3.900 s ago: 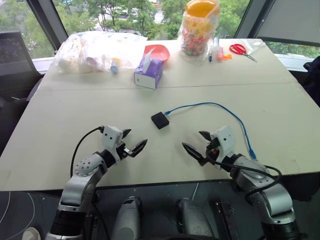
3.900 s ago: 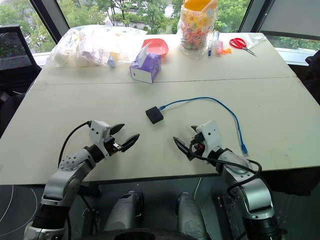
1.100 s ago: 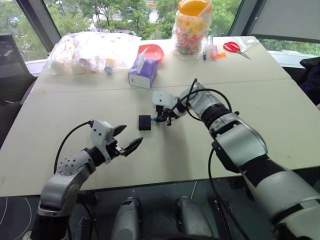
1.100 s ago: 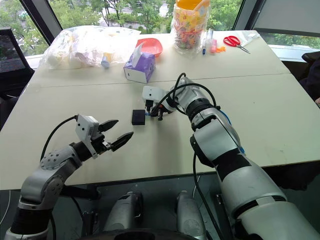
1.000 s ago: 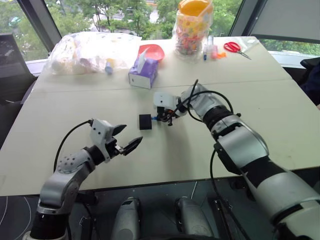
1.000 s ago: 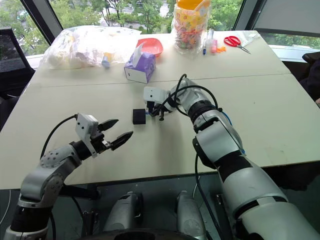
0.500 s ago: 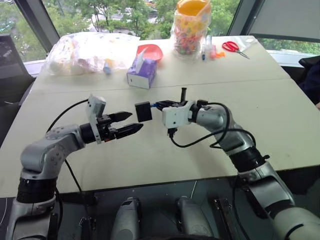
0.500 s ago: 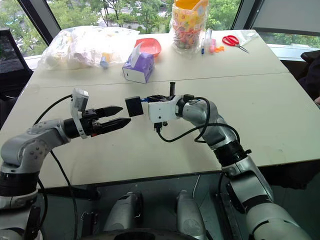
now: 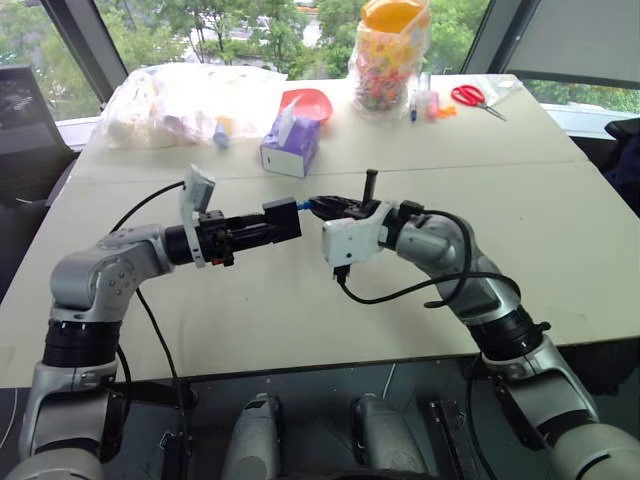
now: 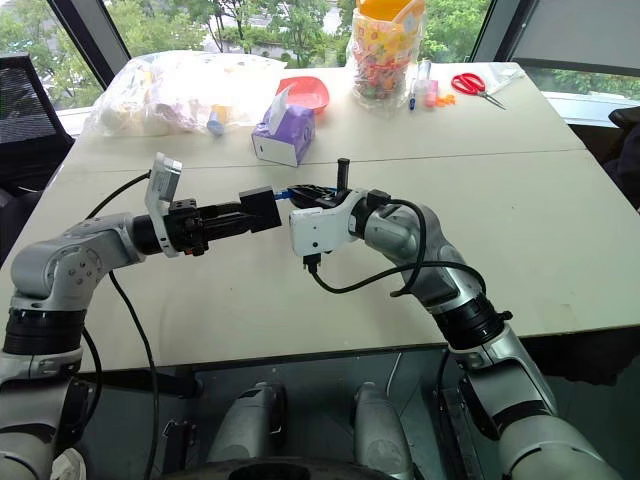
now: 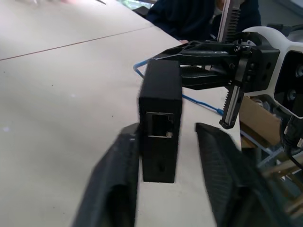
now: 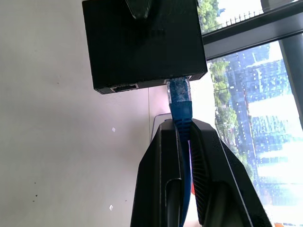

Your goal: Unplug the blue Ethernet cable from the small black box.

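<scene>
No legible text on anything here

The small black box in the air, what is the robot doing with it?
The robot holds the small black box above the table between its two arms. The left gripper is closing on the box, and the right gripper is shut on the blue Ethernet cable just behind its plug. The plug is not yet pulled out.

beige table (image 9: 560,230) bearing tissue box (image 9: 292,148), scissors (image 9: 476,96), red bowl (image 9: 312,101)

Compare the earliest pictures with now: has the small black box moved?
Yes. The small black box has left the table and now hangs above it, nearer the purple tissue box.
</scene>
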You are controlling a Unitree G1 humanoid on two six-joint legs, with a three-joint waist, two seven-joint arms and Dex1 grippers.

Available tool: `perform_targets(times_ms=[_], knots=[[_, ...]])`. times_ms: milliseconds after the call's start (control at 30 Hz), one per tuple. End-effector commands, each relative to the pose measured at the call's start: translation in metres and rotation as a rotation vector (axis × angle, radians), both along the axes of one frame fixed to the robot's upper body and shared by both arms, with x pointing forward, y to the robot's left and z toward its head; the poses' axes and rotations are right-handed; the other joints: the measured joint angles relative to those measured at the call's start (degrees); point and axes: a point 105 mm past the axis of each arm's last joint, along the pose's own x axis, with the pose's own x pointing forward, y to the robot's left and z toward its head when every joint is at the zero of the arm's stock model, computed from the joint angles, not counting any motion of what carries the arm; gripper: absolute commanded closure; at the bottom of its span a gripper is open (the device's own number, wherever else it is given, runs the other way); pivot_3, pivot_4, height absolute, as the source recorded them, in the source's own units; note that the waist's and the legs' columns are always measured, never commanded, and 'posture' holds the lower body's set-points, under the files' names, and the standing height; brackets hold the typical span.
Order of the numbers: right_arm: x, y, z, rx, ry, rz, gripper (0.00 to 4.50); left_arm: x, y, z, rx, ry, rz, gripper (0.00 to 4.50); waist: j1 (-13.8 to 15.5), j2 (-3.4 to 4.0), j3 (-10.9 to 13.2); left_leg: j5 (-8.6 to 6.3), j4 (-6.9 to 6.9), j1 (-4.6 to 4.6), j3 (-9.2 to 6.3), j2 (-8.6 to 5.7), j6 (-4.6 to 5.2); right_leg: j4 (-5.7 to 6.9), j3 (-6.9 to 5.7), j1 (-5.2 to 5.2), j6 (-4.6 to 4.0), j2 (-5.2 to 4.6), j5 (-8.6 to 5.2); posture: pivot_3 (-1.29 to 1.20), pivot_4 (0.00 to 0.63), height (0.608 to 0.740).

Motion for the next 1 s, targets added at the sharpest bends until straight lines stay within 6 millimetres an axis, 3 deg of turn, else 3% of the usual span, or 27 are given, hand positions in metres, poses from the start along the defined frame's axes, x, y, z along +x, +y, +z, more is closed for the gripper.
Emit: perform_targets(times_ms=[33, 133, 200, 300, 500, 600, 767, 1000], knots=[[-0.010, 0.005, 0.014, 0.010, -0.050, 0.040, 4.50, 0.002, -0.001, 0.013, -0.009, -0.059, -0.009, 4.07, 0.12, 0.00, 0.00, 0.00, 0.01, 0.00, 0.00, 0.00, 0.00, 0.00, 0.00, 0.00, 0.00, 0.00, 0.00, 0.00, 0.150, 0.735], [-0.010, 0.005, 0.015, 0.005, -0.045, 0.045, 4.50, 0.001, -0.003, 0.012, -0.008, -0.061, -0.020, 4.07, 0.31, -0.01, 0.00, 0.00, 0.04, -0.01, 0.00, 0.00, 0.00, 0.00, 0.01, 0.01, 0.00, 0.00, 0.00, 0.00, 0.150, 0.735], [-0.015, 0.005, 0.016, 0.037, 0.048, 0.067, 4.50, -0.009, -0.004, 0.008, 0.030, -0.085, -0.078, 4.07, 0.27, -0.01, 0.00, 0.00, 0.05, -0.01, 0.00, 0.00, 0.00, 0.00, 0.00, 0.02, -0.01, 0.00, 0.00, 0.00, 0.150, 0.735], [-0.030, 0.002, 0.017, 0.084, 0.313, 0.148, 3.33, -0.019, -0.001, 0.007, 0.053, -0.072, -0.153, 4.07, 0.25, -0.01, 0.01, 0.00, -0.01, -0.01, 0.00, 0.01, 0.00, 0.00, 0.00, 0.01, -0.01, 0.00, 0.00, 0.00, 0.150, 0.735], [-0.061, -0.014, 0.026, 0.092, 0.809, 0.287, 0.16, -0.023, 0.004, 0.016, 0.071, -0.127, -0.231, 4.07, 0.45, -0.01, 0.01, 0.00, 0.06, -0.01, -0.01, 0.02, 0.00, -0.01, -0.01, 0.05, -0.04, -0.03, -0.01, 0.00, 0.150, 0.735], [-0.053, -0.017, 0.042, 0.254, 1.066, 0.284, 0.16, -0.027, 0.002, 0.023, 0.078, -0.168, -0.279, 4.07, 0.24, -0.01, 0.01, 0.00, 0.06, 0.00, -0.01, 0.03, 0.00, -0.03, -0.01, 0.02, -0.06, -0.04, -0.01, 0.00, 0.150, 0.735], [-0.042, -0.020, 0.044, 0.391, 1.378, 0.220, 0.16, -0.033, 0.000, 0.033, 0.072, -0.199, -0.324, 4.07, 0.24, -0.01, 0.01, -0.01, -0.01, -0.01, -0.01, 0.04, 0.00, -0.04, -0.01, -0.03, -0.08, -0.04, -0.01, 0.00, 0.150, 0.735], [-0.042, -0.012, 0.049, 0.465, 1.505, 0.249, 0.16, -0.034, 0.001, 0.037, 0.079, -0.214, -0.333, 4.07, 0.33, -0.01, 0.01, -0.01, 0.00, -0.26, -0.01, 0.03, 0.03, -0.05, -0.02, -0.19, -0.05, -0.02, 0.01, 0.00, 0.150, 0.735]])
